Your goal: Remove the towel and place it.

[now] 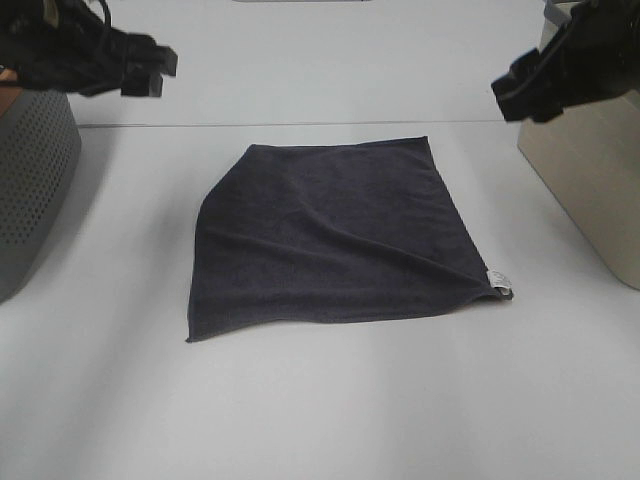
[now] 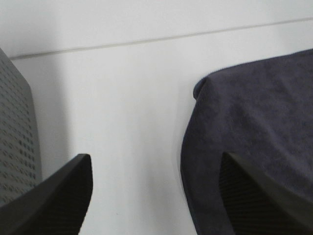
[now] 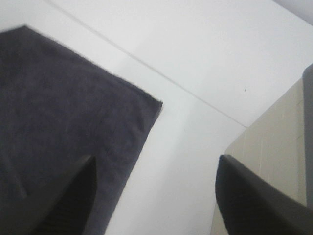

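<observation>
The dark charcoal-grey towel [image 1: 335,232] lies spread flat on the white table, slightly wrinkled, with a small white tag [image 1: 498,280] at its near right corner. It also shows in the left wrist view [image 2: 254,127] and the right wrist view [image 3: 58,112]. My left gripper [image 1: 150,70] hovers high at the far left, above and away from the towel, open and empty. My right gripper [image 1: 520,95] hovers high at the far right, open and empty, near the towel's far right corner [image 3: 159,104].
A grey perforated basket [image 1: 30,180] stands at the left edge of the table; it also shows in the left wrist view [image 2: 17,142]. A beige box [image 1: 590,190] stands at the right, seen also in the right wrist view [image 3: 274,152].
</observation>
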